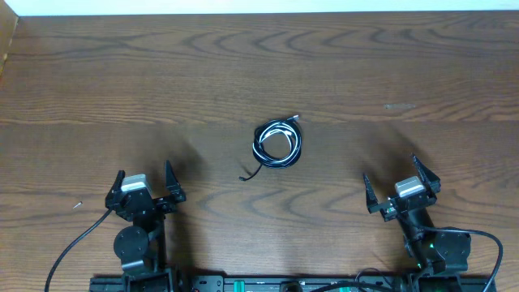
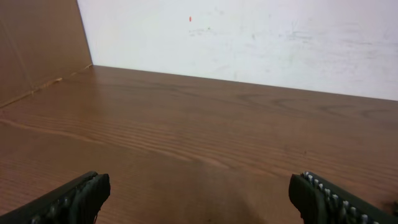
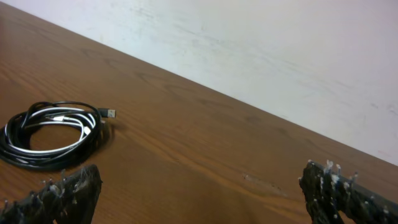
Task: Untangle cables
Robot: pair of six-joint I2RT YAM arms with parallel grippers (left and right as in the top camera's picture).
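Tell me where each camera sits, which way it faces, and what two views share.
Overhead: above the table, looking straight down; shows the left gripper and right gripper.
Left wrist: low over the table, facing the wall; its two fingers show.
Right wrist: low, facing the wall; its two fingers show.
Shared: overhead and right wrist both see the cables.

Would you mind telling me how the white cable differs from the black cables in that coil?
The white cable is pale, the black cables dark. The white cable lies within the coil, while a black cable trails a loose end out of it. Both are thin and wound into one bundle on the table.
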